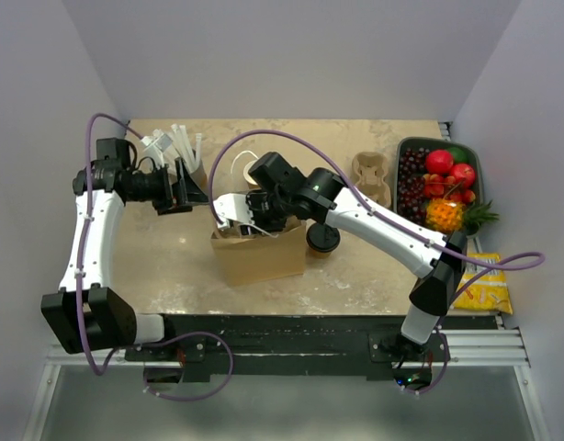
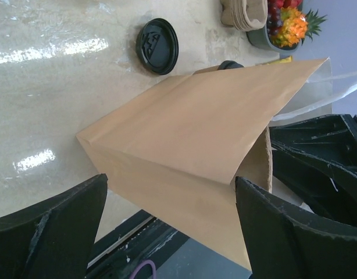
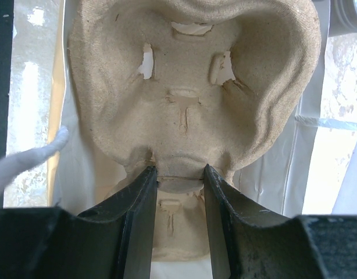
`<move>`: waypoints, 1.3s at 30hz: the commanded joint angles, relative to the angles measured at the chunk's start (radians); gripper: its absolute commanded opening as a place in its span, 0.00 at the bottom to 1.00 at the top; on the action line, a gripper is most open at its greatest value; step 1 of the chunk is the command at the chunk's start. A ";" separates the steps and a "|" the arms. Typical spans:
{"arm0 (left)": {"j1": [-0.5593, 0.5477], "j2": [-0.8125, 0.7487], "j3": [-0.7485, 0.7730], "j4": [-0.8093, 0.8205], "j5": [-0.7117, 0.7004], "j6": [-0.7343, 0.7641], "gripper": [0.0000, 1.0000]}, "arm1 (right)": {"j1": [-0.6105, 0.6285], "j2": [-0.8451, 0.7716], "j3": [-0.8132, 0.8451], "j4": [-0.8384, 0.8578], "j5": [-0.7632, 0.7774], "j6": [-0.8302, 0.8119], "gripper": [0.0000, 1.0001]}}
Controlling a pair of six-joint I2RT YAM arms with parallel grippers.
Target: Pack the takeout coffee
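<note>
Takeout coffee [image 1: 322, 241] right of bag [image 1: 259, 257]; right gripper [image 3: 179, 176] nearby clamps carrier [image 3: 190, 87]; left gripper [image 2: 171, 185] released.

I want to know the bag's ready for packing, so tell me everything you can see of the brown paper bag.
The brown paper bag is plain, unprinted kraft paper with a creased side fold. It stands upright on the table, mouth open upward. The right gripper holds a pulp cup carrier at that mouth, where white plastic also shows. The lidded coffee cup stands close on its right; contact is unclear. The open left gripper faces it from the left, apart.
</note>
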 commanded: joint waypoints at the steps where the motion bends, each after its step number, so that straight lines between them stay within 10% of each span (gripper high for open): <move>1: -0.035 0.010 0.053 0.012 -0.005 -0.015 0.95 | 0.009 -0.014 0.035 0.029 0.016 0.015 0.00; 17: -0.081 0.025 0.153 -0.144 -0.246 0.183 0.97 | 0.011 -0.023 0.036 0.023 0.094 0.020 0.00; 39: -0.081 0.030 0.205 -0.044 0.002 0.183 0.90 | 0.011 0.043 0.025 -0.110 0.039 -0.151 0.00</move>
